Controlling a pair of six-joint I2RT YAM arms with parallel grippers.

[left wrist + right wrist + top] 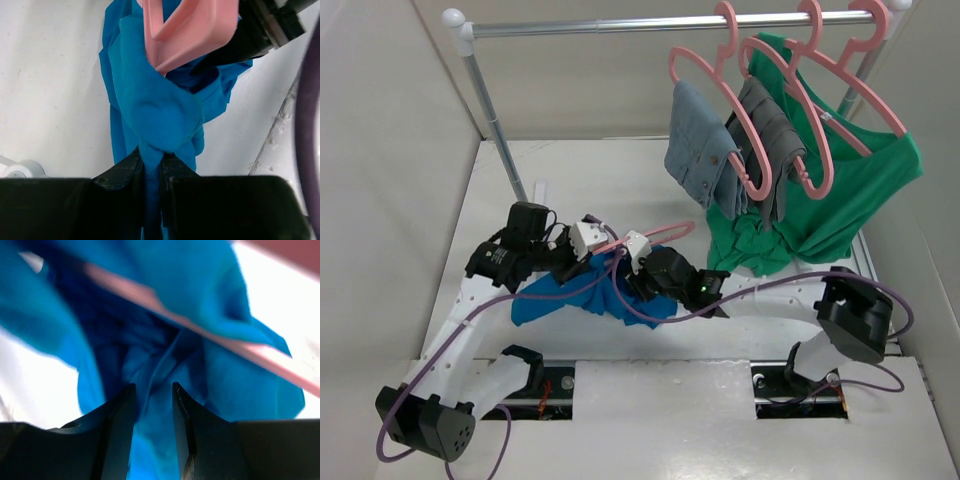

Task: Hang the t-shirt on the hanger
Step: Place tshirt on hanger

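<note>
The royal-blue t-shirt [552, 297] lies bunched on the white table between the two arms. The pink hanger [665, 232] lies across it, one rounded shoulder end pointing to the back right. My left gripper [603, 258] is shut on a fold of the t-shirt [160, 110], with the hanger [192, 27] just beyond the bunch. My right gripper [625, 275] faces it from the right. Its jaws [152, 390] stand a little apart with blue cloth [220, 370] bunched between them. The hanger's bar [250, 352] crosses above them, not in the jaws.
A clothes rack stands at the back, with its rail [620, 24] and left pole [495, 125]. Pink hangers at the back right carry grey-blue folded garments [700, 150] and a green shirt [850, 190] that reaches the table. White walls close both sides.
</note>
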